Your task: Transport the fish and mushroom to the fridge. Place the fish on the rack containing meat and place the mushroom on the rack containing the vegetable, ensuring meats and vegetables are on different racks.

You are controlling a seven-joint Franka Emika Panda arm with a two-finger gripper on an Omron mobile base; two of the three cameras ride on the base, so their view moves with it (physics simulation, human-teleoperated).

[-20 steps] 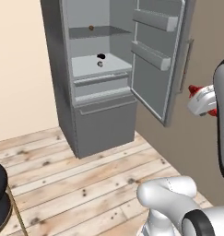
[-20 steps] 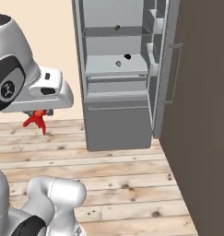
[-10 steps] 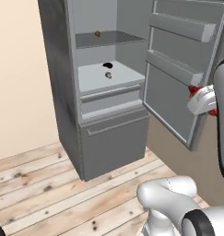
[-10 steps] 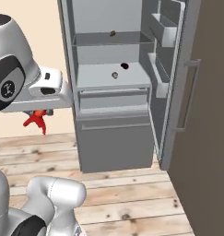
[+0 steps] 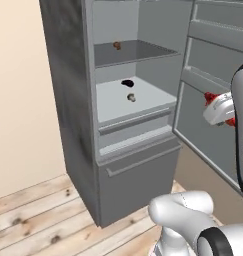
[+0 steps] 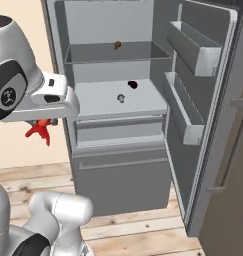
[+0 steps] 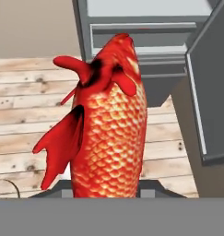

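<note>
Red fish [image 7: 106,124] is clamped in the gripper [image 6: 40,129], carried low outside the open fridge [image 6: 143,125]. Its target, the darker upper rack [image 5: 135,52], bears the meat [image 5: 116,45]; mushroom [image 5: 131,97] already sits beside the eggplant [image 5: 126,83] below.

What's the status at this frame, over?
Gripper shut on red scaly fish. Brown-capped mushroom already on white shelf. Fridge door open, path unobstructed.

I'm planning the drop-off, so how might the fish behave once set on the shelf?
The fish juts stiffly out of the gripper without sagging, so it is probably rigid. Its long, rounded body may tip or roll if set on end; laying it flat seems safer. The thin fins look like the part most likely to catch the dark shelf edge.
</note>
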